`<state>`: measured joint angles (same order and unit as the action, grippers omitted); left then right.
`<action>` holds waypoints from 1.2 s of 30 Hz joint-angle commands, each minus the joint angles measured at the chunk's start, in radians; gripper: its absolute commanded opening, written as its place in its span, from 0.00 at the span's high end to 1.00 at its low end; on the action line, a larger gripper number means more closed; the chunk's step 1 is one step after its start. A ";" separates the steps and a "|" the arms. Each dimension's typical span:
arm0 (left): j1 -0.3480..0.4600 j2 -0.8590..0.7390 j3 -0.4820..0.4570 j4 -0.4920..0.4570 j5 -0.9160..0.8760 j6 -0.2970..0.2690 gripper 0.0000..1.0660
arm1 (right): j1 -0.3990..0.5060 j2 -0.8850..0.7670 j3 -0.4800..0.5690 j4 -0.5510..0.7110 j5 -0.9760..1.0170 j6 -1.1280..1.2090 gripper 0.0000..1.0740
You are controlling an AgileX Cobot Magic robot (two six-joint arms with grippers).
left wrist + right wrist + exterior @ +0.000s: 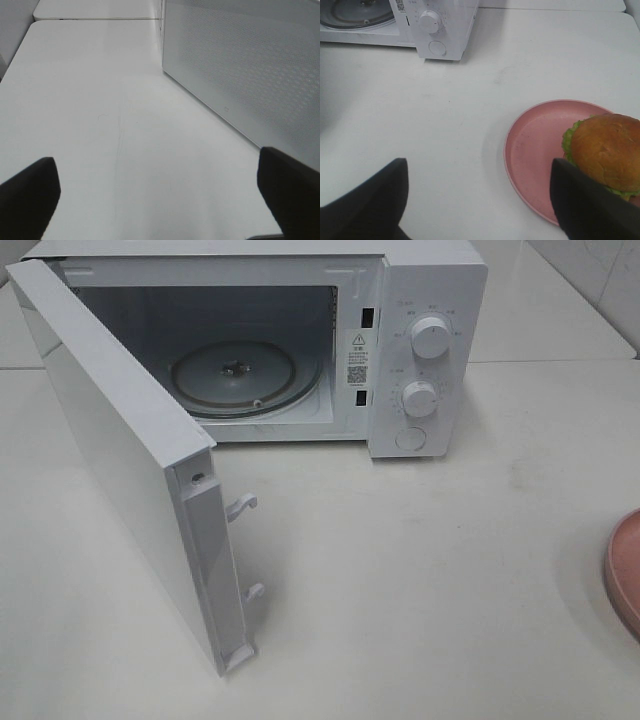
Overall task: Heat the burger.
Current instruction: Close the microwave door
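Microwave is standing at the far side of the table with its door swinging wide open toward the near left, and the glass turntable inside is sitting bare. So the opening step looks done, while loading, shutting the door and setting the dials are all waiting. The burger is resting on the pink plate at the right of the table, well apart from the microwave, off-centre toward the plate's right. The right gripper is hovering just near of the plate with its jaws spread wide and holding nothing, one finger overlapping the plate's edge in its wrist view. The left gripper is hanging over bare table beside the door, its jaws fully apart and empty.
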<state>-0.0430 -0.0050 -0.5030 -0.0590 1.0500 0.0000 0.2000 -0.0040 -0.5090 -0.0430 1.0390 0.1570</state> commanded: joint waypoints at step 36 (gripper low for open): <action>0.003 -0.018 0.004 -0.003 -0.014 0.000 0.06 | -0.007 -0.025 0.001 0.005 0.001 -0.016 0.30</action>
<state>-0.0430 -0.0050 -0.5030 -0.0590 1.0500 0.0000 0.2000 -0.0040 -0.5090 -0.0390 1.0390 0.1470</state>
